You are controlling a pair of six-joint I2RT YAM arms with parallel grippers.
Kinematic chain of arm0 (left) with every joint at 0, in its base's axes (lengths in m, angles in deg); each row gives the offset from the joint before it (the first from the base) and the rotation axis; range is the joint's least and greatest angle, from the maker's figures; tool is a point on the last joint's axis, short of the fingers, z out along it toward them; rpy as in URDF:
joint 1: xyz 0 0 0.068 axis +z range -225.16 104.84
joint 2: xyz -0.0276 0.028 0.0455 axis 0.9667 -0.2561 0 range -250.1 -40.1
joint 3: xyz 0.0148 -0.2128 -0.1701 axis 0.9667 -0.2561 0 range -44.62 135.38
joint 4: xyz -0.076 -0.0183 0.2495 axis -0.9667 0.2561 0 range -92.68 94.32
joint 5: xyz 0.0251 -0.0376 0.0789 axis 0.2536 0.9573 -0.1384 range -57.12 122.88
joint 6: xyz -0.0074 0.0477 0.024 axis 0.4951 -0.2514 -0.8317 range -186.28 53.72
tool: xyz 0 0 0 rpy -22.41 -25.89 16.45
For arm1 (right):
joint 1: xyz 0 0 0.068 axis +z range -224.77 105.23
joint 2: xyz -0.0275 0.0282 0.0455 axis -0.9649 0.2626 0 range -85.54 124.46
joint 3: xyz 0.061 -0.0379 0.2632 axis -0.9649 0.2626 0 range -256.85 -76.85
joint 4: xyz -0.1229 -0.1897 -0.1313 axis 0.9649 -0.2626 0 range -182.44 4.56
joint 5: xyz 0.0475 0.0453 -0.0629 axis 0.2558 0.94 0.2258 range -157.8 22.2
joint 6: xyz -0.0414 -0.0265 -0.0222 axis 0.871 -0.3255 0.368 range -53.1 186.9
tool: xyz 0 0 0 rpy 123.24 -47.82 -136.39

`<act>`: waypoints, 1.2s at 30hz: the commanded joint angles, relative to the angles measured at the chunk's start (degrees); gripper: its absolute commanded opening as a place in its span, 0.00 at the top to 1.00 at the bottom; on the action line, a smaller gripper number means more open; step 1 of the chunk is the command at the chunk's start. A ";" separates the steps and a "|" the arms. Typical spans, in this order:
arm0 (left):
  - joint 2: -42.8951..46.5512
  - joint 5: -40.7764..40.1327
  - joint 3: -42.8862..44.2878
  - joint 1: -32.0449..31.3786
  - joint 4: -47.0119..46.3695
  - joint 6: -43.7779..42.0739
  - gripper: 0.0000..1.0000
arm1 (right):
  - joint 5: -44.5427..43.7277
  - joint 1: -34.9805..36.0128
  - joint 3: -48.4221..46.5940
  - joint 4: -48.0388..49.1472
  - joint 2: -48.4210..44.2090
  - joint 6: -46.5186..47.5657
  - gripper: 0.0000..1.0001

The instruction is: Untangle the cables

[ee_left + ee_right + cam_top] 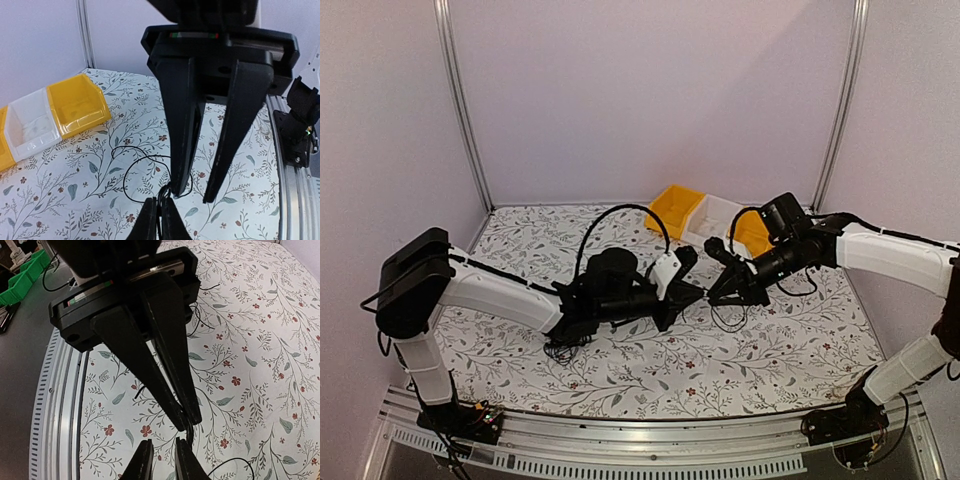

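Thin black cables (563, 350) lie in loose, scribbly loops.

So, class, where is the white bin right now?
In the top view, the white bin sits near the table's far edge, right of centre, between two yellow bins.

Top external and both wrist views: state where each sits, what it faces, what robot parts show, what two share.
Top external: above and behind the bases, facing down over the table; both arms show, left gripper facing right gripper.
Left wrist: looks along its open fingers toward the cable and bins.
Right wrist: looks along its shut fingers at the table.
Both wrist views show the opposite gripper's tips.
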 commanded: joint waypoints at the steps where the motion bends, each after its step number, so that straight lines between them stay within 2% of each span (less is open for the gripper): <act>1: -0.37 2.65 -1.00 0.16 -2.06 -1.22 1.00 | -0.49 -1.99 -1.21 0.33 -0.37 -0.32 0.81; 10: -0.33 3.33 -0.92 0.06 -1.71 -1.89 1.00 | -2.52 -2.63 -0.71 1.38 -0.57 -0.49 0.80; 20: -0.27 3.67 -0.81 -0.09 -1.84 -1.89 1.00 | 1.72 -2.69 -1.61 -1.82 1.45 1.52 0.75; 36: -0.70 4.48 -0.24 -0.18 -2.06 -1.89 1.00 | 4.02 -2.60 -2.09 -3.23 2.13 2.83 0.88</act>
